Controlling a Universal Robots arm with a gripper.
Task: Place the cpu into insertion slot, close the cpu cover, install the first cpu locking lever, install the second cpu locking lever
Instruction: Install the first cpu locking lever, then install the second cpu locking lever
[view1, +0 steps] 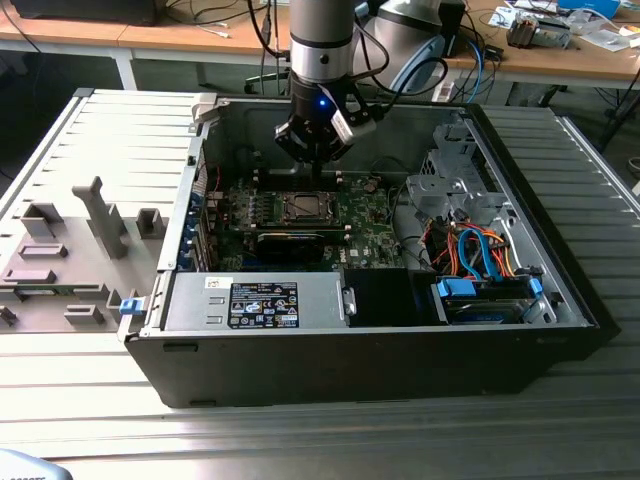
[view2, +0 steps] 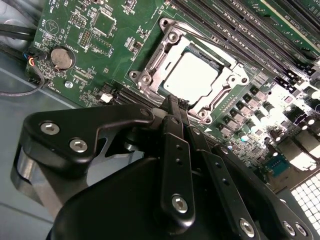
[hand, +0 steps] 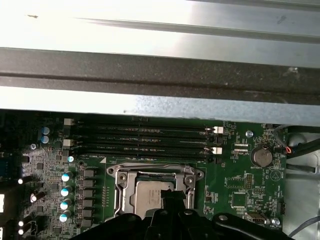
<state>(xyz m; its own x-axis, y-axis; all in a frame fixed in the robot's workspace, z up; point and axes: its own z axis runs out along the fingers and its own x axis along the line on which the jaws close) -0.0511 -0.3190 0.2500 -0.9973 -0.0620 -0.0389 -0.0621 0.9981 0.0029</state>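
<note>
The cpu (view2: 192, 75) was seen lying flat in the insertion slot (view2: 222, 61) on the green motherboard (view2: 100, 55), its silvery-grey top showing through the window of the cpu cover (view2: 150, 65), which lay down over the socket as a metal frame around the chip. In the first wrist view the same chip (hand: 150, 196) was framed by the cover (hand: 120, 195), with the long black memory slots (hand: 145, 134) just beyond it and a round coin battery (hand: 261, 156) off to one side on the board.

The pincer (view2: 175, 107) was held directly above the far edge of the socket, its black fingers (view2: 176, 165) pressed together with nothing seen between them; whether the tips touched the frame could not be told. In the exterior view the pincer (view1: 316, 170) was hung from the arm over the middle of the board, just above the socket (view1: 301, 207).

The board was mounted inside an open computer case (view1: 400, 350), with a power supply (view1: 255, 300) along the near wall and a bundle of orange and blue cables (view1: 475, 250) towards the exterior view's right. The case was set on a ribbed metal table (view1: 100, 420), and a grey fixture plate (view1: 70, 240) lay at the exterior view's left.
</note>
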